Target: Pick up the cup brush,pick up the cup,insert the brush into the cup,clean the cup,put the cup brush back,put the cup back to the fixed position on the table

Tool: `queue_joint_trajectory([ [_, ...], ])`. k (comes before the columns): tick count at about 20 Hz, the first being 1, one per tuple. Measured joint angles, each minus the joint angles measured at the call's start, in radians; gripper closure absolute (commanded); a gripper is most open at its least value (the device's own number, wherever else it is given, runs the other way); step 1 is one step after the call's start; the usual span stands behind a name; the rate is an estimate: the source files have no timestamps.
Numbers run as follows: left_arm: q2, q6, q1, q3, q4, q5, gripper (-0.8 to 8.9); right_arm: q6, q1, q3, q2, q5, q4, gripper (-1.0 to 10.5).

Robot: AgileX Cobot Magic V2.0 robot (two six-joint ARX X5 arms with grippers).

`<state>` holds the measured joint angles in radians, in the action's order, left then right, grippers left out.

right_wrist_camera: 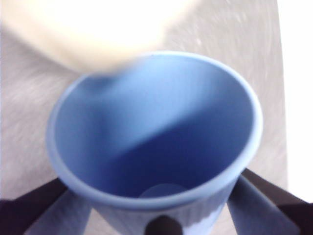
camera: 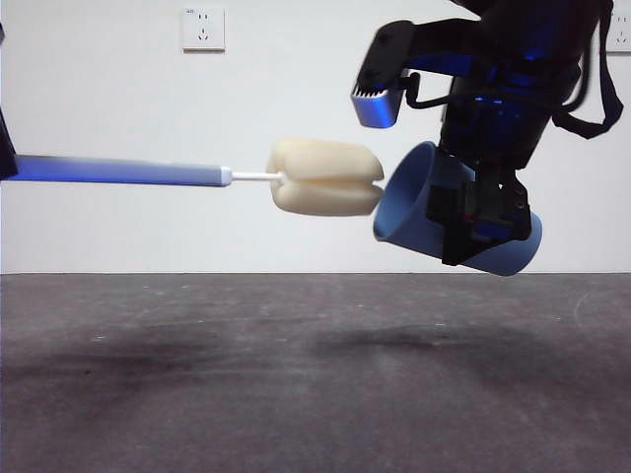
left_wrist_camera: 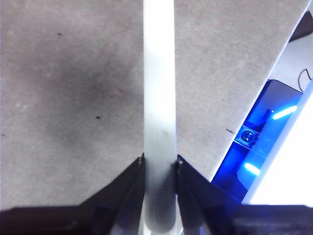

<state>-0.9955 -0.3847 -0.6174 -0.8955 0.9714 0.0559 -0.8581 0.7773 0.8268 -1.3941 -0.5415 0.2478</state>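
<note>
The cup brush (camera: 197, 175) hangs level in the air, grey handle coming from the left and cream sponge head (camera: 325, 177) pointing right. My left gripper (left_wrist_camera: 160, 164) is shut on its handle (left_wrist_camera: 159, 98). The blue cup (camera: 414, 202) is held tipped on its side above the table (camera: 296, 374), mouth facing the sponge, with my right gripper (camera: 483, 236) shut on its ribbed wall. The sponge head sits just at the cup's rim, outside the mouth. In the right wrist view the cup's (right_wrist_camera: 156, 142) open inside faces me and the blurred sponge (right_wrist_camera: 88, 29) hovers over its rim.
A white wall with a socket (camera: 202, 28) stands behind the table. The right arm's dark body (camera: 513, 69) fills the upper right. A blue-lit device (left_wrist_camera: 259, 142) lies past the table's edge in the left wrist view.
</note>
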Motion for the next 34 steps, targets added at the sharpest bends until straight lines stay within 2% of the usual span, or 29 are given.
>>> queue_joint_trajectory([
  [3,-0.02,0.0,-0.029,0.0,-0.001,0.001,8.22,-0.074,0.03,0.0,0.0,-0.025,0.0,9.6],
  [9,-0.087,0.03,-0.095,0.0,-0.074,0.019,8.22,-0.123,0.096,0.0,0.0,-0.035,0.008,9.6],
  [17,-0.182,0.103,-0.144,0.0,-0.172,0.025,8.22,-0.134,0.212,0.0,0.0,-0.036,0.012,9.6],
  [22,-0.201,0.165,-0.168,0.002,-0.195,0.025,8.21,-0.136,0.232,0.0,-0.005,-0.061,0.035,9.6],
  [28,-0.18,0.192,-0.169,0.002,-0.09,-0.043,8.21,-0.117,0.198,0.0,-0.005,-0.1,0.067,9.6],
  [34,-0.057,0.213,-0.169,0.002,0.071,-0.098,8.21,-0.103,0.151,0.0,-0.005,-0.113,0.08,9.6],
])
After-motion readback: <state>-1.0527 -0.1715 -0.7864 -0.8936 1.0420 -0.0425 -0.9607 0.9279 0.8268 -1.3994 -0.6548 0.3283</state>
